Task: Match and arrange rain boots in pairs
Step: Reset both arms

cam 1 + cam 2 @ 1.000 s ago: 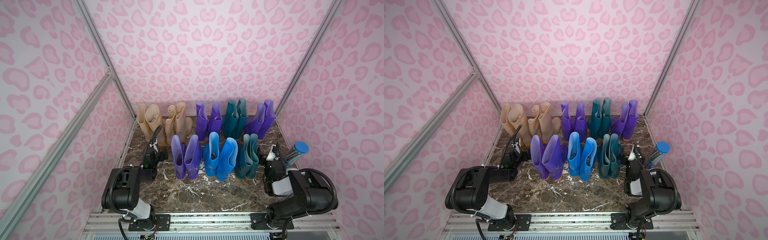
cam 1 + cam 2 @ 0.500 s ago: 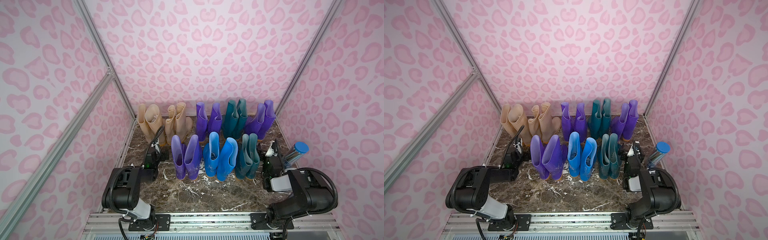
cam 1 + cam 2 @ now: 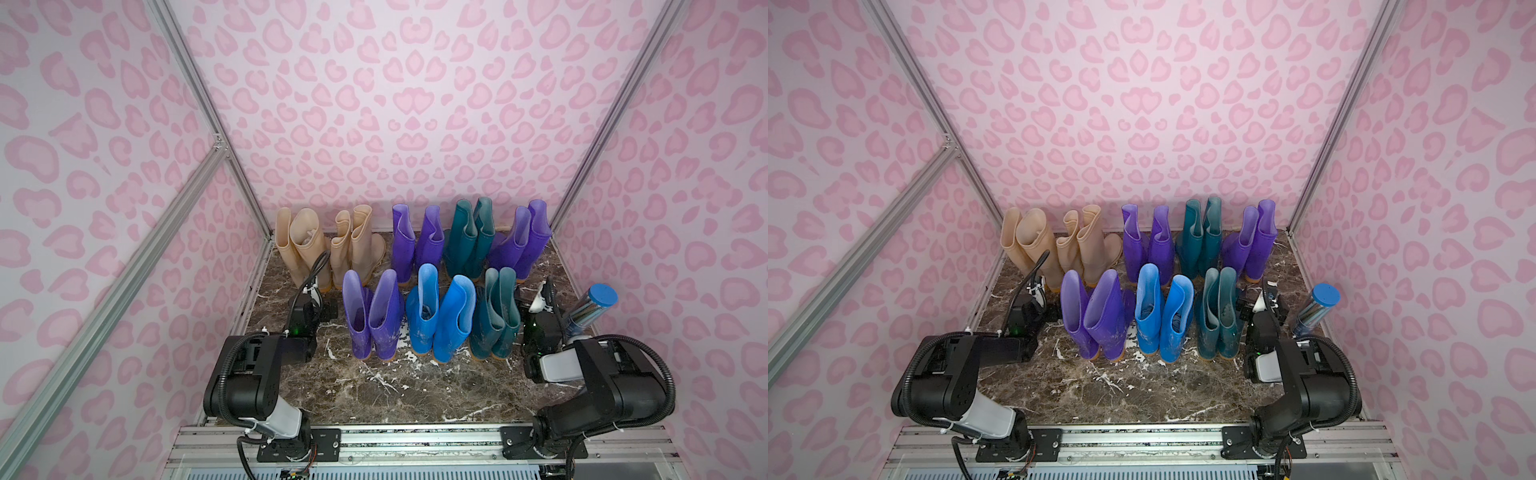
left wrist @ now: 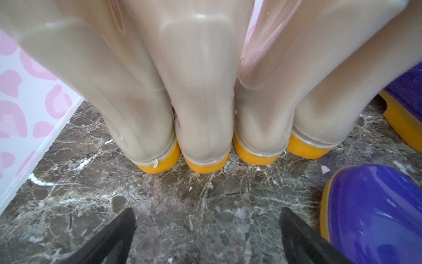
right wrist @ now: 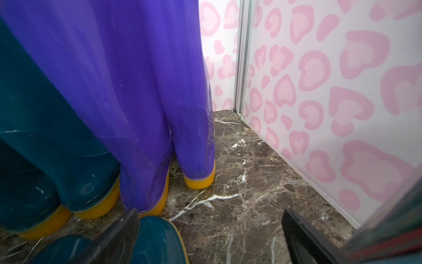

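1. Barely anything moved; boots [image 3: 453, 316] stand paired between and ahead of both low grippers.
2. Left gripper [image 4: 206, 217], spread and empty, faces beige boots [image 4: 201, 114] across bare tabletop [image 4: 182, 196].
3. Right gripper [image 5: 210, 214], likewise spread, sits between teal boots [image 5: 159, 238] and cylinder [image 3: 592, 309].

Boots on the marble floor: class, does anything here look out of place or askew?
Yes. A shiny cylinder with a blue cap stands tilted beside the front teal pair. It is the only thing that is not a boot.
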Tool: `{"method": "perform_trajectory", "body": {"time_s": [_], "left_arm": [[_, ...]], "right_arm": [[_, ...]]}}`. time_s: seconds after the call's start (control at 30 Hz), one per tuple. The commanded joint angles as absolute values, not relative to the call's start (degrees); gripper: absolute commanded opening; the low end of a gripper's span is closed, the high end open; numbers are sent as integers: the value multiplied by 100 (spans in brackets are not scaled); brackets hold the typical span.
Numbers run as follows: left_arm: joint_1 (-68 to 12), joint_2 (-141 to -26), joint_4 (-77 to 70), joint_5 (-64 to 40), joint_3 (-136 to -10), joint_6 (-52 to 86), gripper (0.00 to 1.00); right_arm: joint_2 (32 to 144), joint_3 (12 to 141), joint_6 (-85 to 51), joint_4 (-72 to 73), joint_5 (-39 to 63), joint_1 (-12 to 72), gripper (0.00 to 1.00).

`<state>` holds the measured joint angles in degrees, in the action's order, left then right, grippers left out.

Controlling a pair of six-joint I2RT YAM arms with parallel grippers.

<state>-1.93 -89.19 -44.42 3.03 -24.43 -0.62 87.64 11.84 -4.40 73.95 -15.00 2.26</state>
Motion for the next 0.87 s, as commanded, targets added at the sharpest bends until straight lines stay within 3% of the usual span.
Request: {"method": "perform_trajectory", "body": {"time_s": [0.0,0.83], "left_arm": [[-209,-8923,-4601,352,-2487,-127,99],[-246,-8939,-4557,403,-2518,-158,99]], "right_arm": [[8796,1183,-369,7449,-1556,244,100],[8796,1188,-369,7441,-1556,245,100]]}}
